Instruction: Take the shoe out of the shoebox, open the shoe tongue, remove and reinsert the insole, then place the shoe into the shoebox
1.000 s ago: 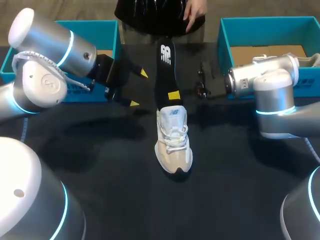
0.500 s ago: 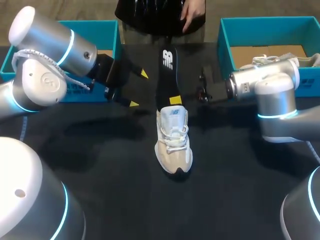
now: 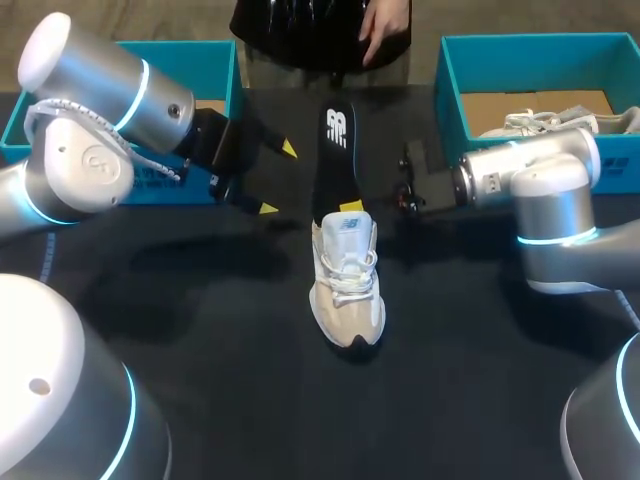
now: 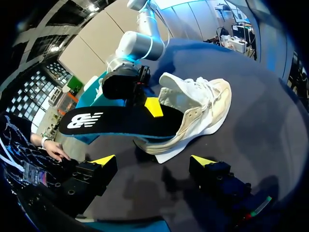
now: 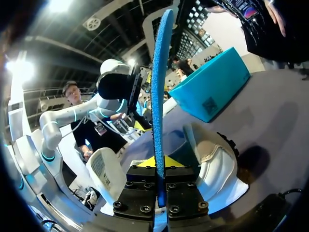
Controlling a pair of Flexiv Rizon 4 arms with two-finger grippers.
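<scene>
A white and beige shoe (image 3: 346, 277) stands mid-table, toe toward me. The black insole (image 3: 335, 160) slants up out of its heel opening, and my right gripper (image 3: 350, 206) is shut on the insole's lower part, just above the shoe's collar. In the right wrist view the insole (image 5: 158, 82) stands edge-on, blue underside showing, pinched in my right gripper (image 5: 161, 163), with the shoe (image 5: 215, 166) below. My left gripper (image 3: 278, 178) hangs open left of the insole, holding nothing. Its wrist view has that gripper (image 4: 153, 160) facing the shoe (image 4: 195, 108) and insole (image 4: 120, 123).
A teal shoebox (image 3: 520, 52) at the back right holds another white shoe (image 3: 545, 121). A second teal box (image 3: 190, 55) stands at the back left behind my left arm. Black tabletop lies bare in front of the shoe.
My right gripper has carried the insole down toward the shoe's heel opening, and the right arm has drawn slightly right. The left arm and the shoe have stayed put.
</scene>
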